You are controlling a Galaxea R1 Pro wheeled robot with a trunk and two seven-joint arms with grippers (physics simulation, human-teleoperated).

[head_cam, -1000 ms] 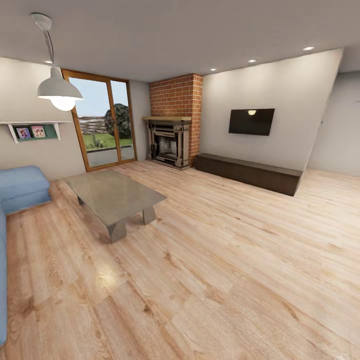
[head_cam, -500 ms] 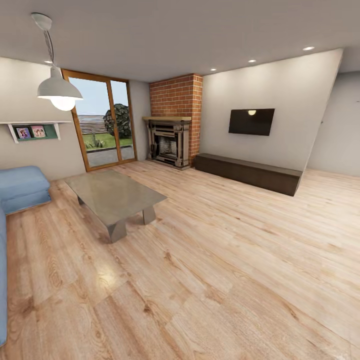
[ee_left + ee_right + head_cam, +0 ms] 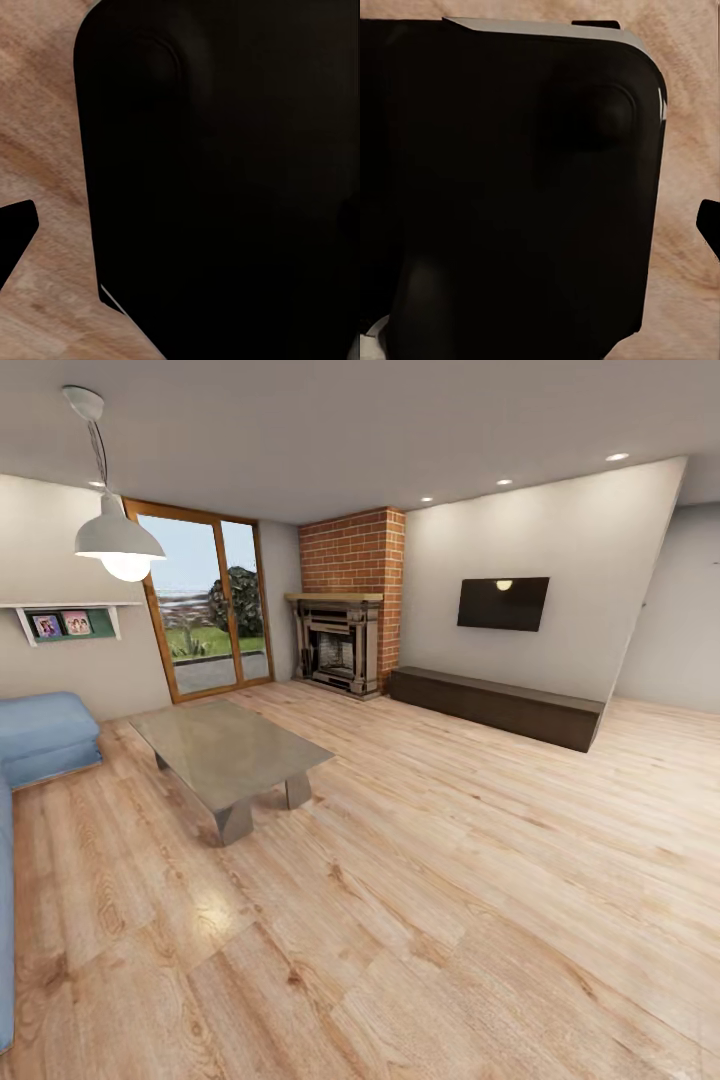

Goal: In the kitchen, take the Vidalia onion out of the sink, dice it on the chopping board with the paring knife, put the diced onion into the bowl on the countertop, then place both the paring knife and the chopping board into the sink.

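Head view: a living room, with a grey coffee table [image 3: 228,755] on the wood floor [image 3: 450,920], a brick fireplace [image 3: 345,630] in the corner and a wall television [image 3: 503,603]. The onion, sink and board are elsewhere (the kitchen apparently still to be reached).

Left wrist view: a dark robot body panel [image 3: 225,180] above floorboards, suggesting an arm tucked in for travel; the hand's opening cannot be told.

Right wrist view: another dark panel [image 3: 510,187] against the floor, that hand's state equally unreadable.
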